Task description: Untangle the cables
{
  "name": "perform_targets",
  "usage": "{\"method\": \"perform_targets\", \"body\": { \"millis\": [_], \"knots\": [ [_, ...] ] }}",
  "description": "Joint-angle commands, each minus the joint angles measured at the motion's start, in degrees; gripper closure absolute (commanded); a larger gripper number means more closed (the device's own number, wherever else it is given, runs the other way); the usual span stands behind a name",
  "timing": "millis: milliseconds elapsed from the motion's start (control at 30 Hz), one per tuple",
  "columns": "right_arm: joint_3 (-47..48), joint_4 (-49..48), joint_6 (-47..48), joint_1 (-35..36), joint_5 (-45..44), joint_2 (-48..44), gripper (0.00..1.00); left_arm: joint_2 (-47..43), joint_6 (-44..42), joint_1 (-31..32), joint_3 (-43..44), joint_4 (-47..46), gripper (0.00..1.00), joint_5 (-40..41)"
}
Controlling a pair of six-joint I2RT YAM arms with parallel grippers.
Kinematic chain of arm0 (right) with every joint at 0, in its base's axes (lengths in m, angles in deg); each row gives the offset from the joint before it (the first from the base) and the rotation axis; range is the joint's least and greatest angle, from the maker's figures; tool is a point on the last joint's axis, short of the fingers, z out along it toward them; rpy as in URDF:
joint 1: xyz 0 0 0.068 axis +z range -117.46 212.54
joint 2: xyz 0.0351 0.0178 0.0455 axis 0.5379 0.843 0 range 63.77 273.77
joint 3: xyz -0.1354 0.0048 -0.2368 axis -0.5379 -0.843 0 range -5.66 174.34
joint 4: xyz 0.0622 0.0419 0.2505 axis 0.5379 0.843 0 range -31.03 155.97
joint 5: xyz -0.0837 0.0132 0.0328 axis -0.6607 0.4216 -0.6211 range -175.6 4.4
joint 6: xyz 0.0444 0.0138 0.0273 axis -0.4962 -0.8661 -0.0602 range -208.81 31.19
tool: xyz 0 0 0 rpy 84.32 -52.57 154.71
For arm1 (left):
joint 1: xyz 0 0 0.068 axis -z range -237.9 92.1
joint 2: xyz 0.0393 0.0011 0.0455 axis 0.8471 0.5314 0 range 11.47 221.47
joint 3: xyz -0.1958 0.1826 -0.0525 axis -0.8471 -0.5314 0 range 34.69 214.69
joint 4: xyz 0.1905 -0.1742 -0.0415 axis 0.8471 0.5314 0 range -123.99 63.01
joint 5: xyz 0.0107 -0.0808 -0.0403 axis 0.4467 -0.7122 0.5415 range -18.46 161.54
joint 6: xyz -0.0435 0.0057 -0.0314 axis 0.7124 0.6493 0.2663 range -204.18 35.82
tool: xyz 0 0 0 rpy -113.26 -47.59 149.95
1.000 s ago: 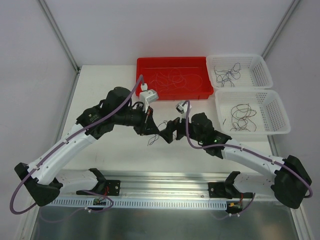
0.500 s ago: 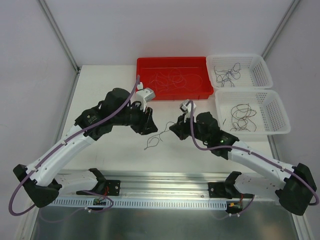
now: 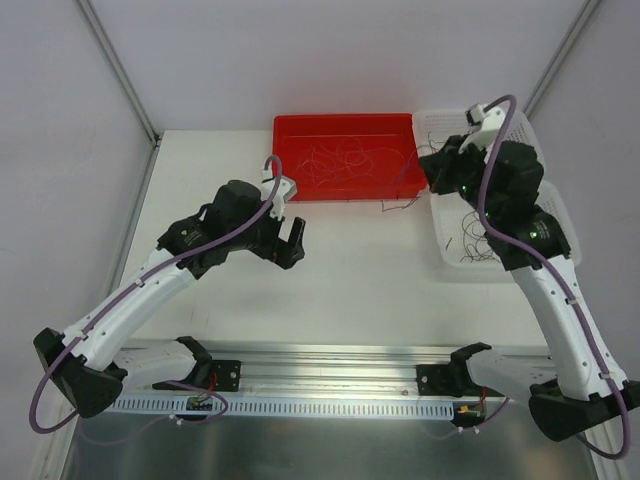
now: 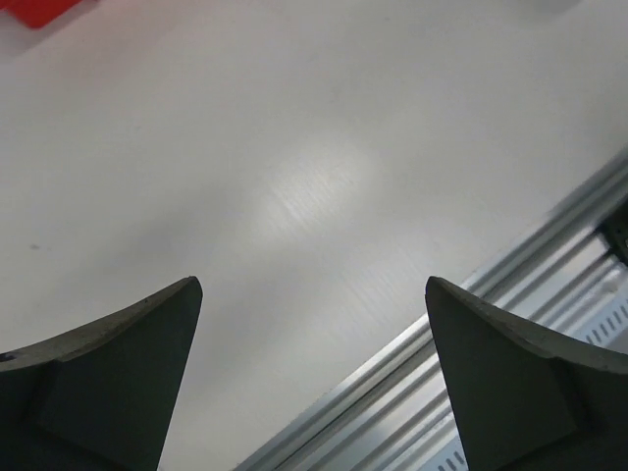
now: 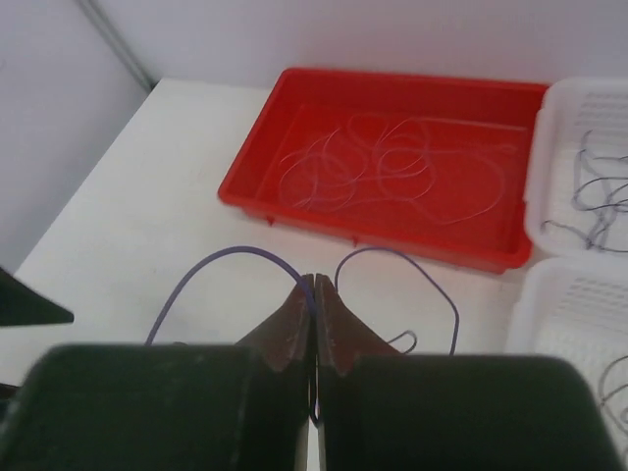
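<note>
Pinching a purple cable (image 5: pixel 232 251) — right pincer (image 5: pixel 314 283); left pincer (image 4: pixel 312 287) agape.

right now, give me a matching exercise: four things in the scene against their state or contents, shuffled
1 left jaws
2 right jaws
3 red tray
4 far white basket

a shut on a purple cable
b pale looped cables inside
c wide open, nothing between
d dark curly cables inside

Pairs: 1-c, 2-a, 3-b, 4-d
</note>
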Motion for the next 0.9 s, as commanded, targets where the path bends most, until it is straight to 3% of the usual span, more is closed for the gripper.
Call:
{"method": "perform_targets", "body": {
  "millis": [0,133,300,567,633,667,767,867],
  "knots": [
    [10.01,4.96,1.26,-5.67,-1.59,4.73,0.99,-1.74,-2.94,-5.57,-3.66,-0.48,0.01,5.20],
    [18.19,1.80,-0.93,-15.67,-1.77,12.19,0.99,-1.91,-1.27,-13.30,-10.50,-1.27,0.01,11.07],
    [25.31,-6.36,-3.48,-23.94,-1.42,23.36,0.99,-1.21,2.94,-16.49,-16.58,-2.41,0.01,25.13],
    [38.85,-12.27,-5.25,-31.08,-0.54,43.04,0.99,2.03,4.01,-18.25,-18.44,-3.29,0.01,25.07],
    [43.50,-12.45,-5.15,-32.31,-1.24,49.81,0.88,3.00,3.66,-18.34,-18.00,-3.12,0.01,24.11],
    [45.26,-12.36,-5.07,-32.75,-0.81,52.27,0.62,3.88,3.31,-18.34,-17.82,-3.12,0.01,23.93],
    [49.05,-10.09,-6.12,-34.07,-0.89,58.08,0.20,4.41,3.30,-18.87,-17.56,-3.12,0.01,22.70],
    [44.94,-10.07,-7.00,-34.33,-1.33,56.34,0.02,4.24,3.48,-19.31,-17.47,-3.20,0.01,21.73]
  ]
}}
